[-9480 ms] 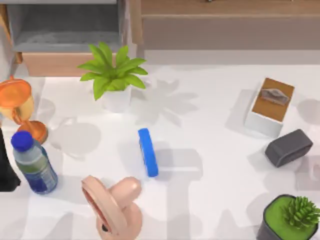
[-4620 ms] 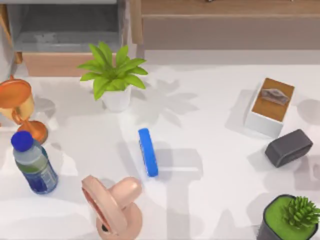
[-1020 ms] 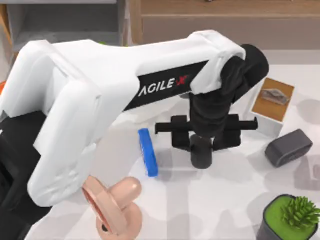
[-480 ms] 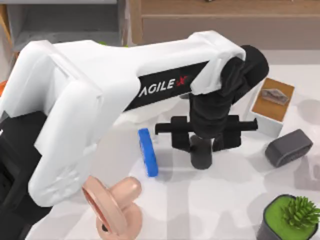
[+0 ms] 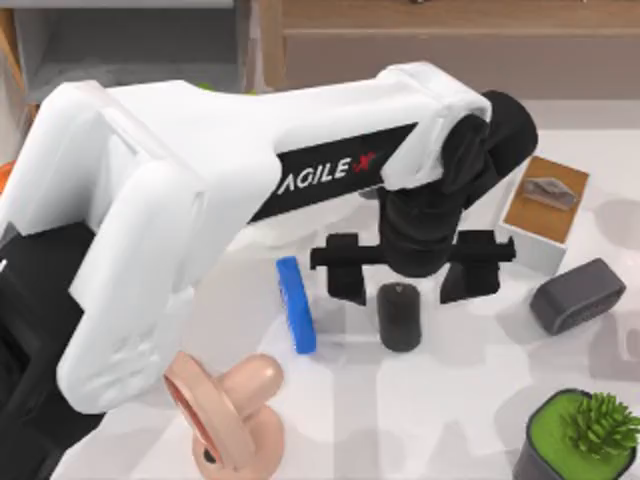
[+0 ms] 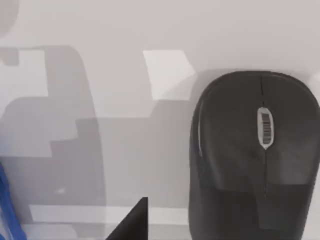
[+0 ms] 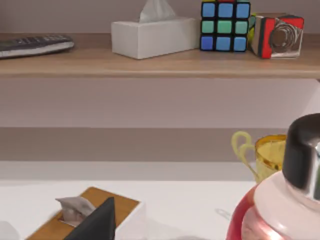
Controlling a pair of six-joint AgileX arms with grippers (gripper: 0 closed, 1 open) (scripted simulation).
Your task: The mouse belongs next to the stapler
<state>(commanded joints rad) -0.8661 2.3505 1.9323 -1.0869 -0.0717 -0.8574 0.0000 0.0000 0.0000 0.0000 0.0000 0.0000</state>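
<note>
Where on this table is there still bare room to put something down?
Bare patches lie between the stapler and the mouse, and from the mouse toward the potted succulent. The right edge is crowded: tissue box, grey block.

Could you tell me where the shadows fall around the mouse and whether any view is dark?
Top view: the left gripper hangs open over the mouse, and grey blocky shadows lie on the white table around it and beside the stapler. Left wrist view: stepped grey shadow patches cross the table next to the mouse. Right wrist view: evenly lit, not dark.
</note>
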